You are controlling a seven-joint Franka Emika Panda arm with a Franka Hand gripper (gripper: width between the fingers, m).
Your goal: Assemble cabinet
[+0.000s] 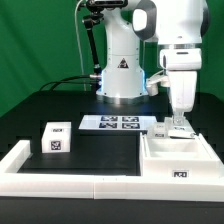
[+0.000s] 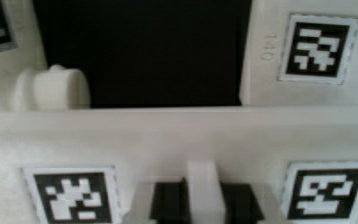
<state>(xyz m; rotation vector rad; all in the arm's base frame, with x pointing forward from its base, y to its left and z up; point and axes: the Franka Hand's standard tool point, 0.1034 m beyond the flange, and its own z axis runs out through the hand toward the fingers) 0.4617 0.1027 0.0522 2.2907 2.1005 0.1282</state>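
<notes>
Our gripper [image 1: 177,126] pinches narrowly the thin wall of the white plastic cabinet body [image 1: 155,170]. Slipping there, we might tilt it.

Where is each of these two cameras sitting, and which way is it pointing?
Exterior view: off the arm, slightly above the table, facing the robot's base; shows the arm and the gripper at the cabinet.
Wrist view: on the wrist, looking down past the dark fingers, closed on a thin white strip, onto the cabinet.
Shared: the gripper and the tagged white cabinet.
</notes>
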